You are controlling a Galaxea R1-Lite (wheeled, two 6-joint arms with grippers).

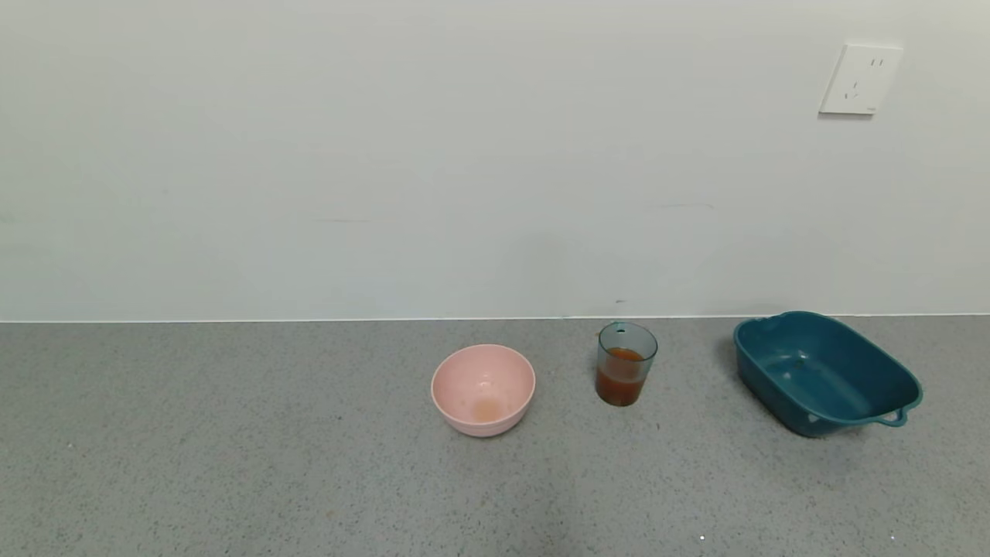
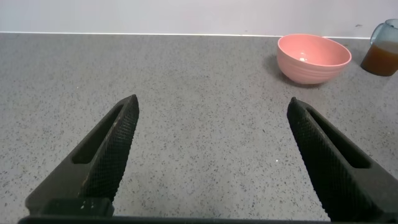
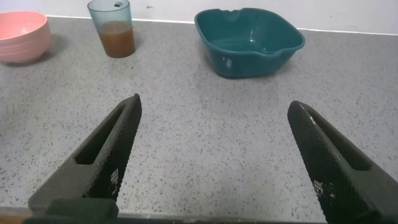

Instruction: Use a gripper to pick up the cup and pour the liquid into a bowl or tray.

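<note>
Grey speckled stone bench [image 1: 232,464] running left to right below a pale wall, which carries a white wall socket [image 1: 860,80] at far right. Three vessels stand in a row toward the far edge of the bench, well apart from one another. At centre-right stands the small see-through blue-green plastic cup [image 1: 626,363], upright, with a loop handle on its far side; the orange-brown translucent liquid [image 1: 620,381] fills roughly its lower half. To its left stands the round pink plastic bowl [image 1: 483,389], with a faint orange-brown trace on its inner floor. To the right of the cup lies the dark teal oblong plastic tub [image 1: 826,373] with rounded corners; one small loop handle shows at its near right end.

Neither arm appears in the head view. The left gripper [image 2: 211,124] hovers over bare bench on the near left, jaws spread wide and holding nothing. The right gripper [image 3: 214,124] hovers over the bench on the near side of cup and tub, jaws likewise spread wide and holding nothing.
</note>
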